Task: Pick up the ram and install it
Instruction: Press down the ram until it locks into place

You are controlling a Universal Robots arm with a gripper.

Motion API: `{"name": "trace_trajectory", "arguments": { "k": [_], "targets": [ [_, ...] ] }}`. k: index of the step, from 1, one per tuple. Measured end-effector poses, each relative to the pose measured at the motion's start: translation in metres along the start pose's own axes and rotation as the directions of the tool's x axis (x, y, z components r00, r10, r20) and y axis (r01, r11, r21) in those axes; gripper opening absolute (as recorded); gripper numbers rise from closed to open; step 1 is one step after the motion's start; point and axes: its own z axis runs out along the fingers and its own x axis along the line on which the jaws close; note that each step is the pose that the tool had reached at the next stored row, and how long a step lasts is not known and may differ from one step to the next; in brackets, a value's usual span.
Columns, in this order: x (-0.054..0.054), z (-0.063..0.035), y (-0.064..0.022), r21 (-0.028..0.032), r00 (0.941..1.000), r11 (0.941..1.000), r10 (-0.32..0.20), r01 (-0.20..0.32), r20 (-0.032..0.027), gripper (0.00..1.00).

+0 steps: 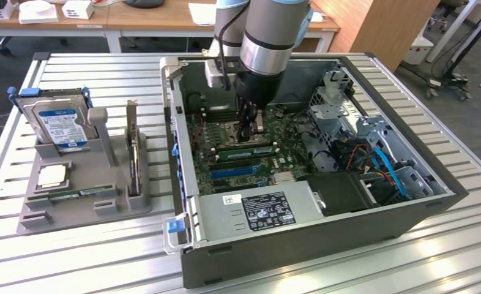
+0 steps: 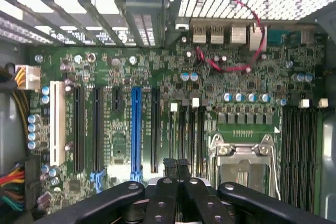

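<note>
On a slatted metal table [image 1: 85, 245], a grey holder [image 1: 77, 202] carries a silver hard drive with a blue-white label [image 1: 61, 125], writing unreadable. Rightward, inside the open black computer case [image 1: 322, 239], the gripper [image 1: 251, 131], jaws together, hovers over the green motherboard [image 2: 157, 114]; the ram, a green stick [image 1: 245, 149], lies seated beside it.

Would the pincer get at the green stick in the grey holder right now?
Probably not: the pincer is shut, down inside the computer case, whose wall stands between it and the green stick.
</note>
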Motion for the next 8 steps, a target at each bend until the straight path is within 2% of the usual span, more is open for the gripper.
{"name": "trace_trajectory", "arguments": {
  "k": [8],
  "targets": [
    [0.0, -0.0007, -0.0204, 0.0001, 1.0, 1.0, 0.0, 0.0, 0.0, 0.1]
  ]
}}
